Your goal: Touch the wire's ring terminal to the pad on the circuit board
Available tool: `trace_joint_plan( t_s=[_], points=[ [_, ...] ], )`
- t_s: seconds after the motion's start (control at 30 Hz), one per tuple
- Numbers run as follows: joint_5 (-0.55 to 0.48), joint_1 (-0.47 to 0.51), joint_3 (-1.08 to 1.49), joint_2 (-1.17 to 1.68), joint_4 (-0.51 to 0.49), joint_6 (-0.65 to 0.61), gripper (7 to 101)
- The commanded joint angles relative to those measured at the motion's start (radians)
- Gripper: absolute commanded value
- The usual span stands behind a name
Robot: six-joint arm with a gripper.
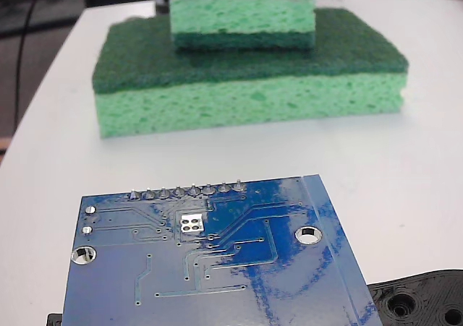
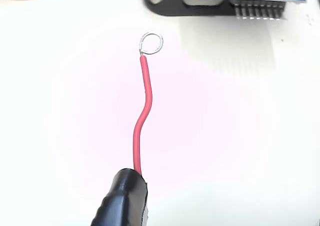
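black gripper [image 2: 122, 198] shows only at the wrist view's bottom edge, its fingertips pinched together

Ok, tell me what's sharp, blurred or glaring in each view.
Fixed view: the blue board is sharp with glossy reflections, the sponges soft. Wrist view: the white table is washed out; the red wire and ring are clear.

**Bright, overexposed, soft in places**

Washed out to near-white on the table [image 2: 240, 136] in the wrist view, faintly pink-tinted. Glare streaking the circuit board [image 1: 289, 268] in the fixed view. Slightly soft on the sponges [image 1: 246, 80] behind. Weak shadows throughout.
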Motion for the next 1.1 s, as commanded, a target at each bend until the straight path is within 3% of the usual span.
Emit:
trace_joint_plan(
  t_s=[0.03, 0.23, 0.67, 1.1],
  points=[
    [-0.009, 0.009, -0.032, 0.000, 0.002, -0.003, 100.3],
    [-0.038, 0.044, -0.097, -0.081, -0.023, -0.015, 100.3],
    [-0.097, 0.104, -0.422, -0.621, -0.130, -0.072, 100.3],
    [-0.124, 0.152, -0.657, -0.867, -0.048, -0.097, 100.3]
  ],
)
